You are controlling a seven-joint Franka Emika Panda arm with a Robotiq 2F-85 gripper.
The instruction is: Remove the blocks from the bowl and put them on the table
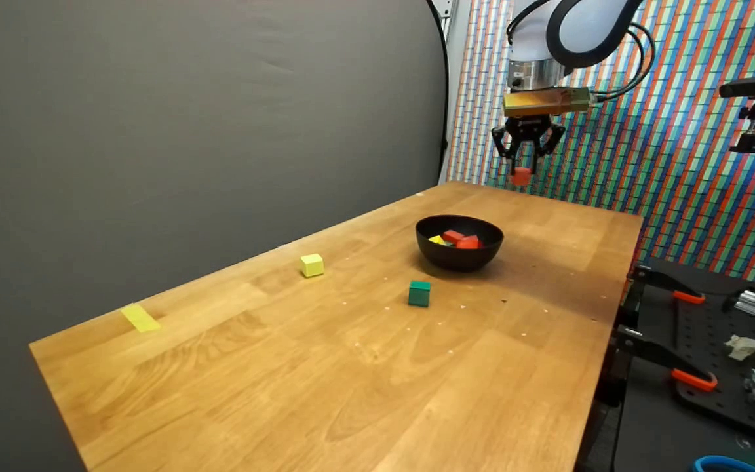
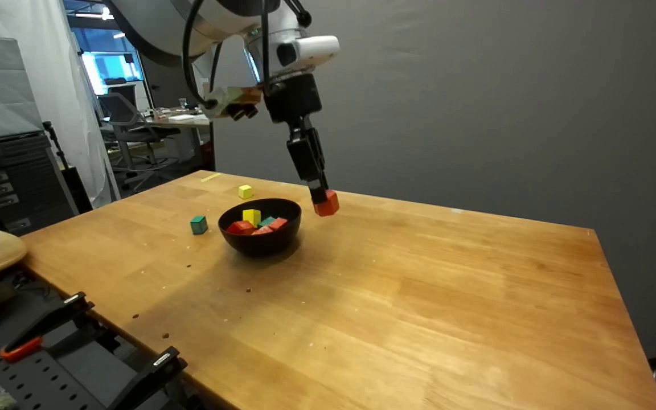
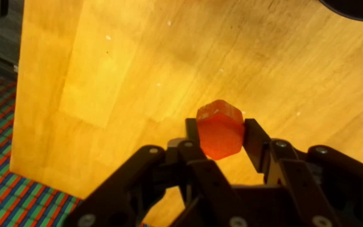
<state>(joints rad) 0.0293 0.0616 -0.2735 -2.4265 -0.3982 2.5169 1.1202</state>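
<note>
As the Robotiq gripper [image 3: 221, 130] pinched a red cube [image 2: 329, 203] in the air, apart from the black bowl [image 2: 259, 245], the wooden tabletop [image 2: 447, 296], its likely destination, lay beneath; other cubes [image 2: 265, 222] sat inside the bowl.

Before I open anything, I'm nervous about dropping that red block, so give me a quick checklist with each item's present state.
1. End effector closed on the held red block: ok, gripped from two opposite sides.
2. Grip firm enough for moving: cannot tell.
3. The held red block outside the bowl: ok.
4. The held red block down on the table: not ok, it hangs above.
5. Green block and yellow block out on the table: ok.
6. The bowl emptied: not ok, several blocks lie inside.
</note>
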